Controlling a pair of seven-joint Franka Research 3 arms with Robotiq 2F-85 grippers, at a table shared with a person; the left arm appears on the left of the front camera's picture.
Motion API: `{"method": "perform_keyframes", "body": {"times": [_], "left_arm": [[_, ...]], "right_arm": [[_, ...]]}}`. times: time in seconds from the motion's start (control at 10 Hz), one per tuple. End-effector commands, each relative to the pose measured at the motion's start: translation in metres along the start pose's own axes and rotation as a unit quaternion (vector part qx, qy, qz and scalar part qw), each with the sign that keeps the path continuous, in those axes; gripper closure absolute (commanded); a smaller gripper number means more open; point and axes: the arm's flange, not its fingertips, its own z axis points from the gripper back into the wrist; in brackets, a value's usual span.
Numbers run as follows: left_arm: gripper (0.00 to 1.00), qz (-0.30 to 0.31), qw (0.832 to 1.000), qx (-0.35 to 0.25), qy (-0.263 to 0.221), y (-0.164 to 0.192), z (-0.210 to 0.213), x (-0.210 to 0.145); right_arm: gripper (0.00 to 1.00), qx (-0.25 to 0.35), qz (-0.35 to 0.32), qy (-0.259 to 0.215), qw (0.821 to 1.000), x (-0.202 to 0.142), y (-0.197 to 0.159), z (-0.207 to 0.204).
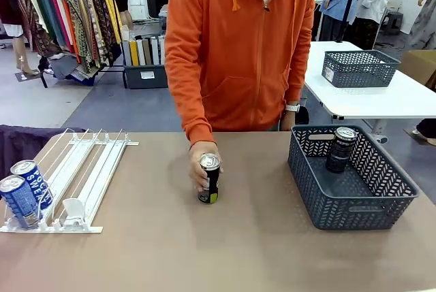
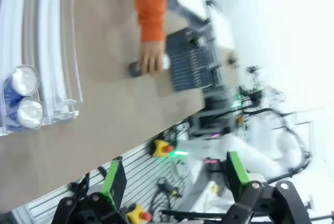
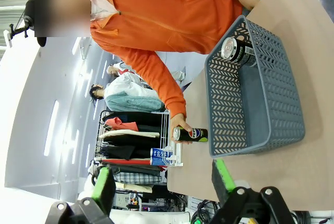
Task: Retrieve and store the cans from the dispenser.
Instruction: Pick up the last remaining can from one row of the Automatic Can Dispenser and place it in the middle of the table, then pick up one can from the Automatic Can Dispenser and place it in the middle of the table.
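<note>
1. While the person's hand (image 1: pixel 202 163) grips a dark can (image 1: pixel 209 180) upright on the table (image 1: pixel 259 251), two blue cans (image 1: pixel 19 202) stand at the front of the dispenser (image 1: pixel 95 166). A second dark can (image 1: pixel 340 149) stands in the grey basket (image 1: pixel 361 203).
2. Left wrist: the left gripper (image 2: pixel 175 174) has its fingers spread wide, empty.
3. Right wrist: the right gripper (image 3: pixel 163 179) has its fingers wide apart, holding nothing.

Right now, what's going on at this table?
A person's hand holds a dark can upright on the middle of the table. A second dark can stands inside the grey basket on the robot's right. Two blue cans sit at the front of the white rack on its left. The robot's left hand and right hand are both open, holding nothing.
</note>
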Motion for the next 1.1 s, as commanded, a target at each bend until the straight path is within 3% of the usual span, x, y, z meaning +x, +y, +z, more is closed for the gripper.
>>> {"method": "perform_keyframes", "body": {"times": [0.0,0.2,0.3,1.0], "left_arm": [[0.0,0.023,0.997,-0.079,-0.009,0.05,0.03,0.006],[0.0,0.055,0.995,-0.08,0.033,0.08,0.034,0.008],[0.0,0.028,0.996,-0.074,-0.027,0.057,0.043,-0.021],[0.0,0.028,0.996,-0.074,-0.027,0.057,0.043,-0.021]], "right_arm": [[0.0,0.012,0.014,-0.007,1.0,0.003,0.003,-0.001],[0.0,0.012,0.014,-0.007,1.0,0.003,0.003,-0.001],[0.0,0.012,0.014,-0.007,1.0,0.003,0.003,-0.001],[0.0,0.012,0.014,-0.007,1.0,0.003,0.003,-0.001]]}}
